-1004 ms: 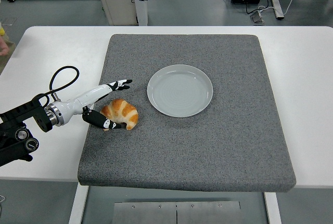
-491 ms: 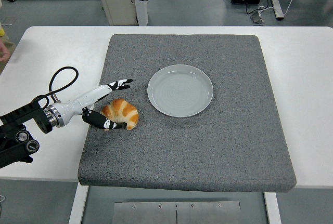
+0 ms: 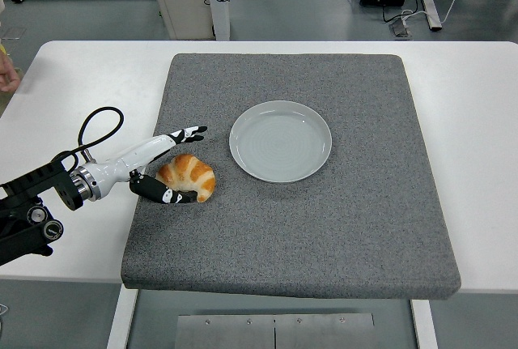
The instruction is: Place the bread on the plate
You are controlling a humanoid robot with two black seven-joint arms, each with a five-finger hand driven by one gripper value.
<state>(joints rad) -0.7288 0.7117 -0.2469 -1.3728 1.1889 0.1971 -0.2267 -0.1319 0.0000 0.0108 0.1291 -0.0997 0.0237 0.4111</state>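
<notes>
A golden croissant [image 3: 189,176] lies on the grey mat, left of an empty pale plate [image 3: 280,140] that sits near the mat's middle. My left hand [image 3: 171,164] comes in from the left edge and brackets the croissant. One long finger [image 3: 184,134] stretches out above and behind it, and the thumb [image 3: 160,193] lies along its near side. The fingers are spread and have not closed around the bread, which rests on the mat. The right arm is out of view.
The grey mat [image 3: 340,227] covers most of the white table [image 3: 477,122]. A black cable loop [image 3: 97,126] rises from the left forearm. A person's hand [image 3: 6,78] shows at the far left edge.
The left arm has shifted very slightly; the hand stays around the croissant, which has not moved.
</notes>
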